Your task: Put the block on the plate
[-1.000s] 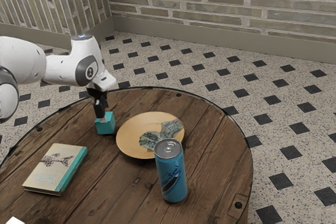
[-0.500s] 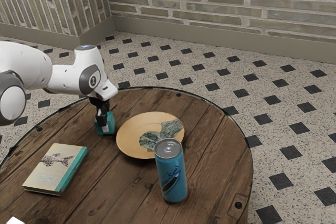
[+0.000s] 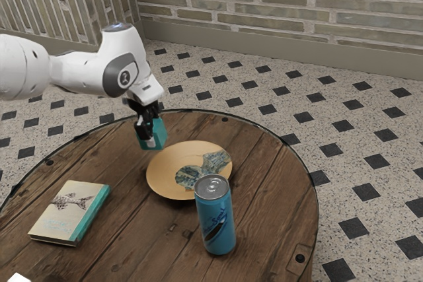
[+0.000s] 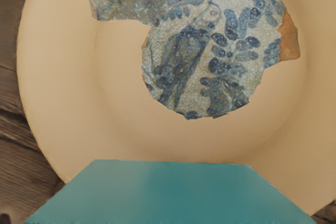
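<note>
Block [image 3: 160, 135] just lifted off table [image 3: 139, 236], carried toward plate [image 3: 164, 171]; gripper [image 3: 153, 141] clamped on it, left of centre in exterior frame, near plate's upper-left rim; pick looks done, likely left: move over plate, lower, release

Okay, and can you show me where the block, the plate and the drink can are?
Block [image 3: 160, 136]: exterior view, on a teal side face.
Plate [image 3: 162, 171]: exterior view, on its bare tan surface, near the rim.
Drink can [image 3: 217, 226]: exterior view, on the blue side, below the top.
</note>
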{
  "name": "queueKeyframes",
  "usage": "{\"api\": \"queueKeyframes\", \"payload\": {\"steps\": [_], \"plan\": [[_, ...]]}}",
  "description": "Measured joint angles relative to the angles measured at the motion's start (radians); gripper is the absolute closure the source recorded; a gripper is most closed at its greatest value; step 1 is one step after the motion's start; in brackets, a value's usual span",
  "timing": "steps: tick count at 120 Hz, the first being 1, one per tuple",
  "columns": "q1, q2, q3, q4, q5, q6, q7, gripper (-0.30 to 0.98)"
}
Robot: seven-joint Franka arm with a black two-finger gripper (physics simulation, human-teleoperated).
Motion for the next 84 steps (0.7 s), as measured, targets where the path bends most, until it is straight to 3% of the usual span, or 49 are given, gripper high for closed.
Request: {"api": "queueKeyframes", "payload": {"steps": [44,68,84], "plan": [[-0.083,0.189,-0.003,0.101,-0.022,-0.003,-0.024,0.31],[-0.085,0.191,-0.003,0.103,-0.028,-0.005,-0.031,0.13],[-0.085,0.114,-0.003,0.089,-0.029,-0.015,-0.040,0.07]]}}
